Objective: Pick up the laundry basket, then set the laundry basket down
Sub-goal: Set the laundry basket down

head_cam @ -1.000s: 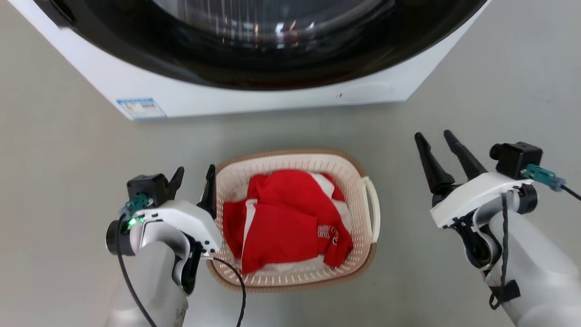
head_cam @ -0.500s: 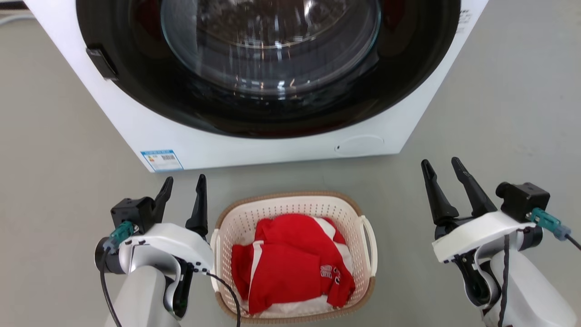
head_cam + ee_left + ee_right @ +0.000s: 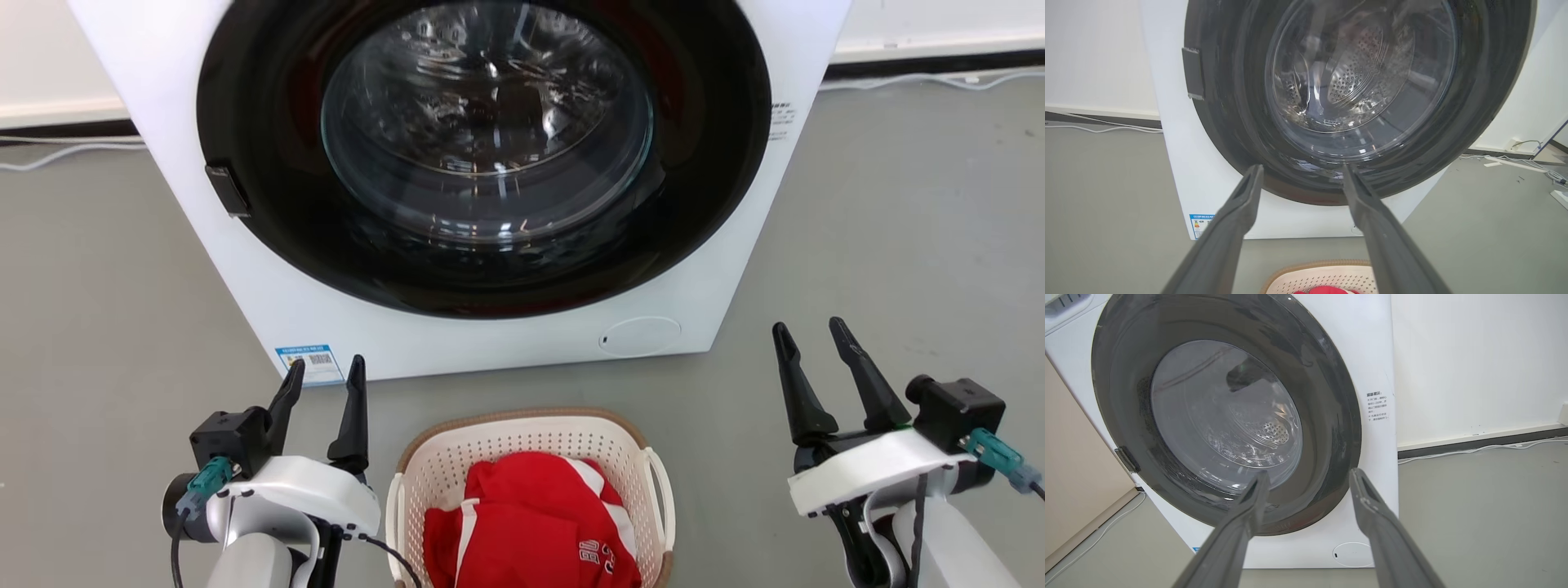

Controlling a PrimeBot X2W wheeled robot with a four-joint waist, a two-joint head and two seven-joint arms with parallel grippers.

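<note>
left gripper (image 3: 325,371) is hanging wide apart, empty, just left of the laundry basket (image 3: 531,431) sitting before the washing machine (image 3: 490,347); right gripper (image 3: 808,328) is standing wide, empty, well right. left wrist view is catching the basket's rim.

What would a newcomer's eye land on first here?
The washing machine with its big dark round door dominates the head view's top. Below it on the floor sits the laundry basket holding a red garment, flanked by the left gripper and right gripper, both open.
</note>
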